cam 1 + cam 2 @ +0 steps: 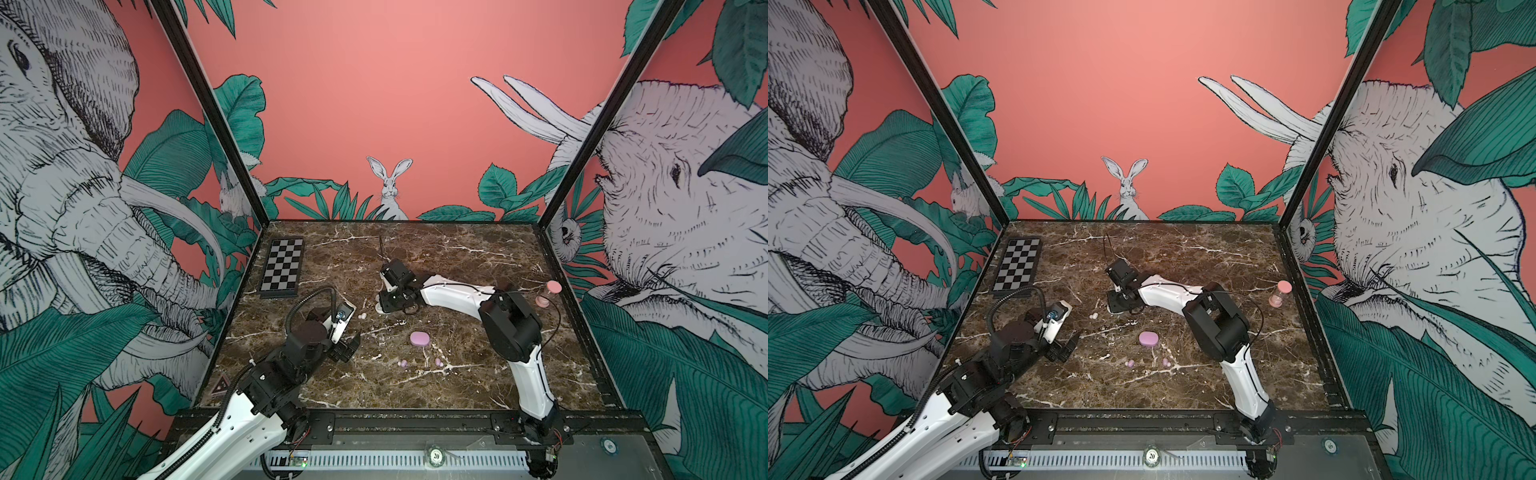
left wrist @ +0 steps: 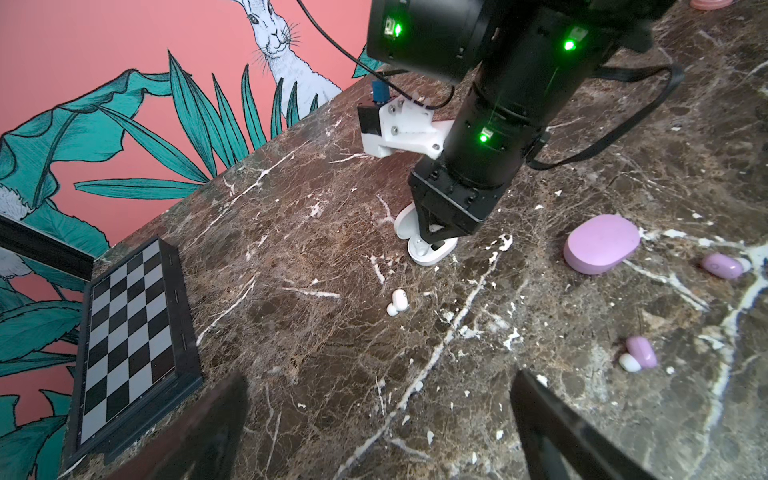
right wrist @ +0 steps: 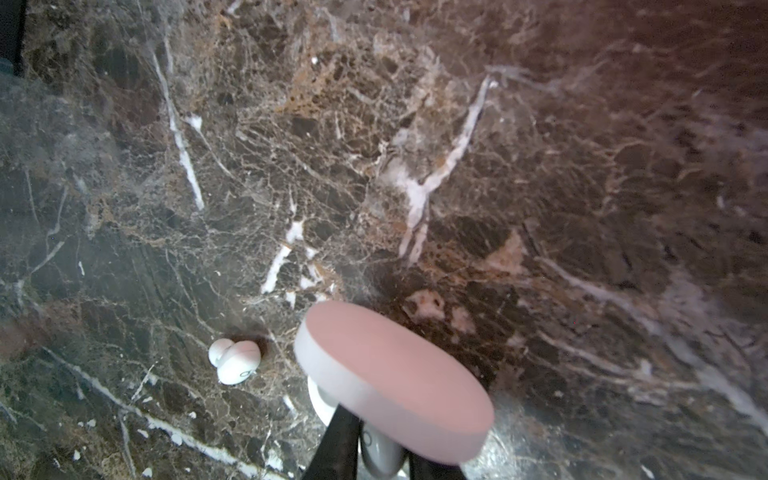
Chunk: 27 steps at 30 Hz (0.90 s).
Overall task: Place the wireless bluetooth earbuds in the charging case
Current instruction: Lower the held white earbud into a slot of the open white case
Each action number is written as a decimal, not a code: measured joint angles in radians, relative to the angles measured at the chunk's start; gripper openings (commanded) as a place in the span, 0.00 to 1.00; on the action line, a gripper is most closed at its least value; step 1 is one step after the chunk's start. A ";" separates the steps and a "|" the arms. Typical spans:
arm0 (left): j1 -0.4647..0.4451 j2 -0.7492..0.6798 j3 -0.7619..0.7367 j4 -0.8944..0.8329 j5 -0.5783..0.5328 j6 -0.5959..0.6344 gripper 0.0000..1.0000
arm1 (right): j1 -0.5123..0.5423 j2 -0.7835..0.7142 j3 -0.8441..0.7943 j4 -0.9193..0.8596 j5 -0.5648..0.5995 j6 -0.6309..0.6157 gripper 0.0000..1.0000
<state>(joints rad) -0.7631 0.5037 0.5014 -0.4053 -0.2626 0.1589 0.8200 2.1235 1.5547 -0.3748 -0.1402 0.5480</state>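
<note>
Dark brown marble tabletop (image 1: 457, 257): white and tan veins throughout.
Flat framed chessboard (image 1: 283, 266): black and pale grey checks, black border.
Open white oval plastic case (image 2: 428, 254): plain white. Its raised lid (image 3: 395, 374) reads pinkish in the right wrist view.
Loose white plastic earbud (image 2: 397, 301): glossy, unpatterned.
Closed lilac oval plastic case (image 1: 419, 338): even lilac, no markings visible.
Two lilac plastic earbuds (image 2: 721, 266) (image 2: 642, 352): lilac bodies, white tips.
Small pink hourglass-shaped piece (image 1: 548, 295): pink all over.
Printed walls (image 1: 374, 104): salmon pink ground, teal leaves, grey-white elephants and a rabbit (image 1: 390, 187) in black line.
Left arm (image 1: 249, 432), right arm (image 1: 453, 297): white shells, black joints. Green lights (image 2: 484, 136) glow on the right arm.
</note>
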 measured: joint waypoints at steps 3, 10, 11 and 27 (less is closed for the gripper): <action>0.000 0.000 0.000 0.000 0.000 0.000 0.99 | 0.000 0.000 0.000 0.000 0.000 0.002 0.21; 0.000 0.004 0.000 0.000 0.000 0.000 0.99 | 0.000 0.000 0.000 0.000 0.000 0.002 0.22; 0.000 0.004 0.000 0.000 0.000 0.000 0.99 | 0.000 -0.001 0.000 0.000 0.000 0.002 0.22; 0.000 0.004 0.000 0.000 0.000 0.000 0.99 | 0.000 -0.012 -0.017 0.001 0.002 0.017 0.24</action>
<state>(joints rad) -0.7631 0.5076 0.5014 -0.4049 -0.2623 0.1589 0.8196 2.1117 1.5375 -0.3737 -0.1387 0.5652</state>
